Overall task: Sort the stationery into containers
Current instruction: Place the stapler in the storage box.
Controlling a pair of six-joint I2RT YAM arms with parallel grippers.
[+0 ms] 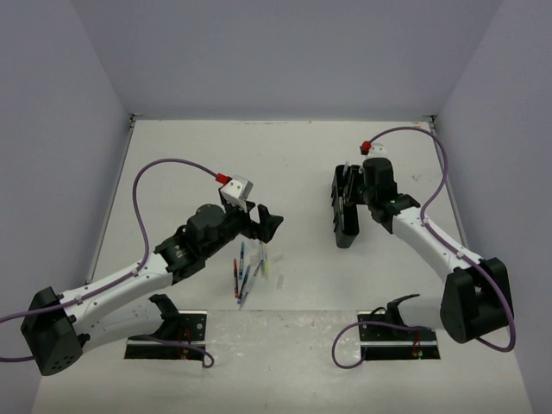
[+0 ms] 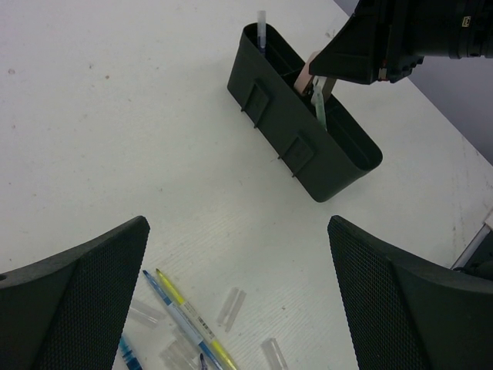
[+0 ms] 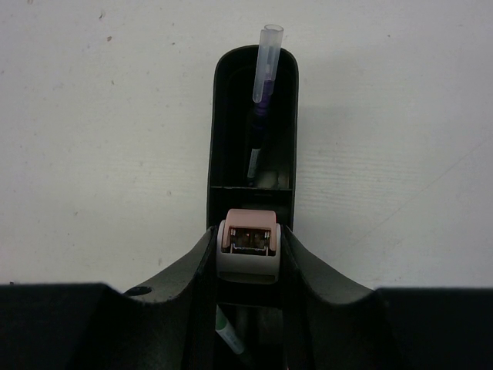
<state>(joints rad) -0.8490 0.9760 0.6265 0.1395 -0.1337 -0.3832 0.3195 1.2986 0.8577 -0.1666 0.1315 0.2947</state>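
Hovering right over the tray (image 3: 218, 139), the right gripper (image 3: 247, 240) is pinching the stapler (image 3: 248, 258) between its two fingers, pink edge facing away from the wrist. The tray's long axis runs straight out from that gripper, so the jaws straddle its narrow width and the stapler sits just this side of a divider. Beyond that divider, a clear pen (image 3: 263, 69) leans out of the far compartment. Directly below the stapler there's a green-tipped pen (image 3: 229, 337) already in the tray. Whether the stapler has dipped under the rim is hard to call from here; it looks about level with it. A straight drop seems to be all this needs, provided the fingers clear the walls when they part.

Over to the left of the tray, well apart from it, the loose pens (image 1: 247, 272) lie in a cluster on the table, their long axes roughly parallel to the tray's. The left gripper (image 2: 237, 231) hangs over them, fingers spread wide and holding nothing. A yellow pen (image 2: 192, 320) and a blue pen (image 2: 171, 308) lie side by side beneath it. The left arm is clearly the nearer one for those.
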